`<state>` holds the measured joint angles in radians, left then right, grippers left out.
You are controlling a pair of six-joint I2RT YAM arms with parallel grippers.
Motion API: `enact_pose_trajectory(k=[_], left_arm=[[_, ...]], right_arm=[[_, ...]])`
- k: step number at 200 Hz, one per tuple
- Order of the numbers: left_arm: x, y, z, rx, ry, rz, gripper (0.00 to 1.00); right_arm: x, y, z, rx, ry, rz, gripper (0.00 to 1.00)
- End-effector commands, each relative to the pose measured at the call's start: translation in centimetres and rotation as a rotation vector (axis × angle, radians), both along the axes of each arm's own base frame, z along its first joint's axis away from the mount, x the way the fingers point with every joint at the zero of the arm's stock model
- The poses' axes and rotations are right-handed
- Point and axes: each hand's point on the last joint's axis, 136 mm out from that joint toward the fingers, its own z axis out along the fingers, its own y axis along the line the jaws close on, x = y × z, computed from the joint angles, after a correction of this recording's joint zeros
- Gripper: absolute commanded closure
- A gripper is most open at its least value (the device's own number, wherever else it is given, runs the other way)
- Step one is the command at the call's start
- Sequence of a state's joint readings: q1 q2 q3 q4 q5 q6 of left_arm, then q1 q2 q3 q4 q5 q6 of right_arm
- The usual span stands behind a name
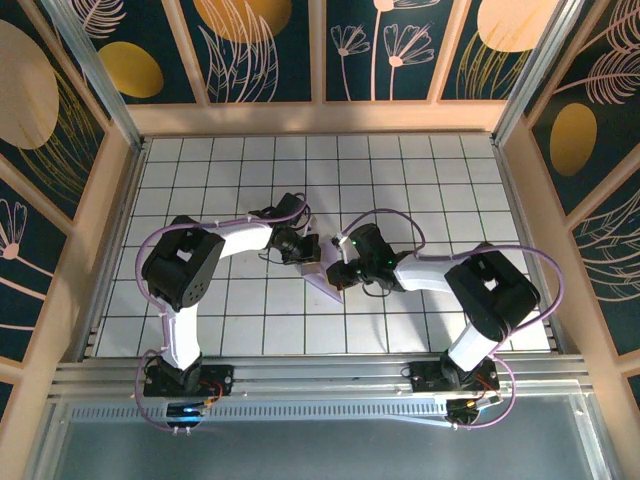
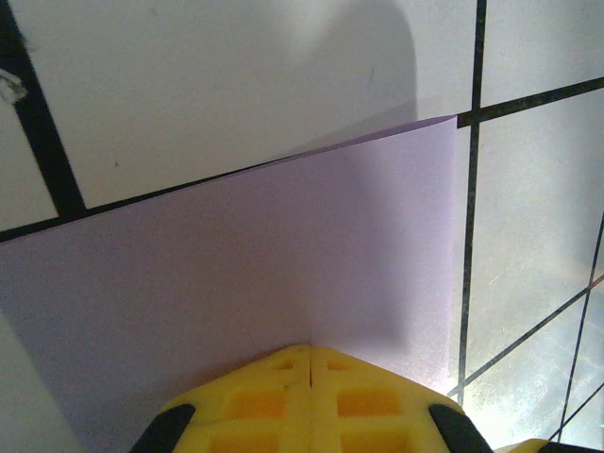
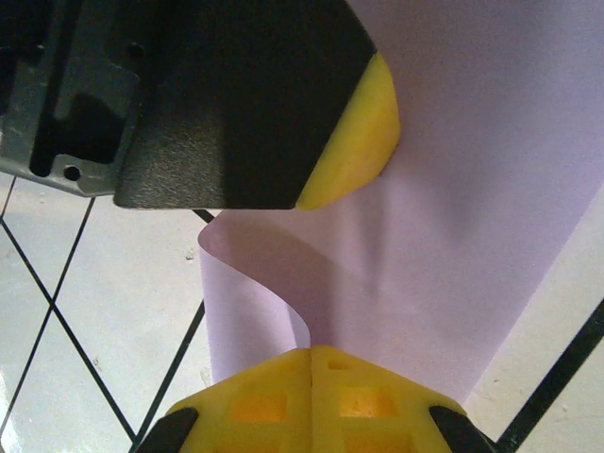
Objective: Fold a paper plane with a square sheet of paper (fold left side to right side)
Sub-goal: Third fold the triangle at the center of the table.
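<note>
1. Position. Square sheet of paper (image 1: 328, 283) lies on bench (image 1: 420, 190), directly under and fwd of both gripper tips, which sit just apart over it.
2. L gripper (image 2: 311, 363): fingers pressed together, tips down at the sheet. Sheet runs fwd from tips. Its far edge crosses at a slant, w/ a corner fwd-right.
3. R gripper (image 3: 311, 363): fingers pressed together. Paper's edge is nipped between them.
4. Key relation. In R wrist view a curled flap (image 3: 255, 283) runs into R tips, its edge held between them. L gripper's fingertip (image 3: 354, 132) bears on the sheet further fwd. Rest of sheet extends fwd-right, long axis approx. along R gripper's pointing direction.
5. Nearer arm: both at the sheet; R tips hold flap, so likely suited to carry it across.
6. Count: sheet x1, flap x1, grippers x2.
</note>
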<state>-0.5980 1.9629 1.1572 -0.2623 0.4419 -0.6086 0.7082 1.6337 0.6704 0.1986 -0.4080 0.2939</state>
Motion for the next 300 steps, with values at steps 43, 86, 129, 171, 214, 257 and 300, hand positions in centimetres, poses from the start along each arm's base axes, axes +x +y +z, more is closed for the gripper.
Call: enact_pose_trajectory(k=[43, 86, 129, 171, 214, 257, 300], left_arm=[[-1.1, 1.2, -2.3, 0.094, 0.039, -0.008, 0.99], [-1.0, 1.2, -2.2, 0.096, 0.036, -0.008, 0.99], [-1.0, 1.3, -2.3, 0.104, 0.037, -0.006, 0.99], [-1.0, 1.4, -2.3, 0.109, 0.038, -0.006, 0.99], [-1.0, 1.4, -2.2, 0.11, 0.033, -0.005, 0.99], [-1.0, 1.5, -2.2, 0.112, 0.033, -0.005, 0.99], [-1.0, 1.5, -2.2, 0.114, 0.031, -0.005, 0.99]], right_arm=[[-1.2, -0.1, -0.2, 0.014, 0.03, 0.053, 1.0], [-1.8, -0.8, -1.3, -0.012, 0.059, 0.041, 1.0], [-0.8, -1.0, -1.3, -0.038, 0.041, 0.006, 1.0], [0.2, -0.9, -0.6, -0.038, 0.012, -0.015, 1.0], [0.2, -1.0, -0.9, -0.049, 0.019, -0.015, 1.0], [0.3, -1.3, -1.2, -0.061, 0.02, -0.028, 1.0], [0.6, -1.3, -1.1, -0.065, 0.014, -0.034, 1.0]])
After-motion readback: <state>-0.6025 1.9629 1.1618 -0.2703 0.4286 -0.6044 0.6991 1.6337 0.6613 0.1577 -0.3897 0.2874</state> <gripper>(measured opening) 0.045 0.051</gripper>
